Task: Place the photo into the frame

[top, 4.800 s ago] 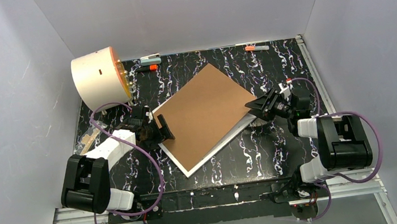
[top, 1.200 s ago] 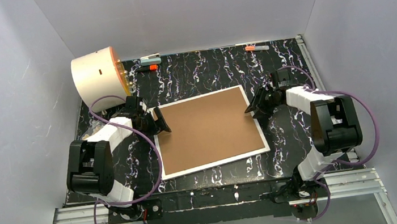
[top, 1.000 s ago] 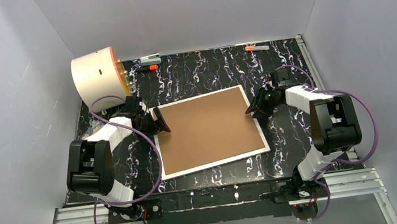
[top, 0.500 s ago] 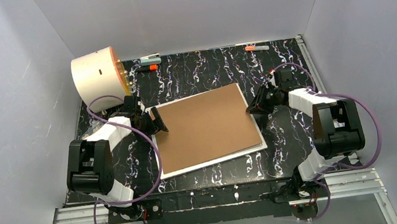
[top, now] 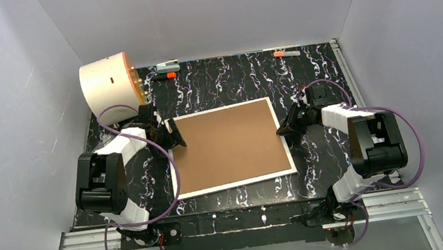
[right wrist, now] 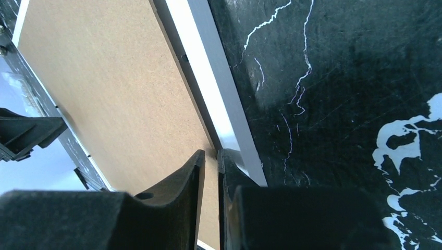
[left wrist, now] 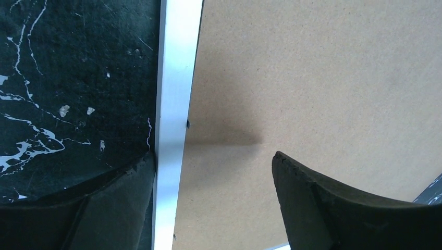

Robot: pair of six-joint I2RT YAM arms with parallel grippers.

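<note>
The frame (top: 236, 183) lies back-up on the black marbled table, its thin white edge showing around a brown board (top: 228, 146). The photo is hidden. My left gripper (top: 174, 135) is at the frame's left side and open. In the left wrist view it (left wrist: 213, 155) straddles the white edge (left wrist: 174, 104), with one finger outside on the table and the other over the board (left wrist: 312, 78). My right gripper (top: 284, 127) is at the right side. There its jaws (right wrist: 211, 152) are drawn almost together on the board's (right wrist: 104, 78) slightly raised edge, beside the white rim (right wrist: 208, 57).
A cream drum with an orange face (top: 109, 88) lies at the back left. A clip (top: 167, 63) and two markers (top: 166, 75) (top: 287, 53) lie along the back wall. A clear bag (top: 100, 154) sits by the left arm. Grey walls enclose the table.
The brown board sat skewed over the frame half a second ago and now lies square within the white edge. The right jaws have narrowed. The left gripper has barely moved.
</note>
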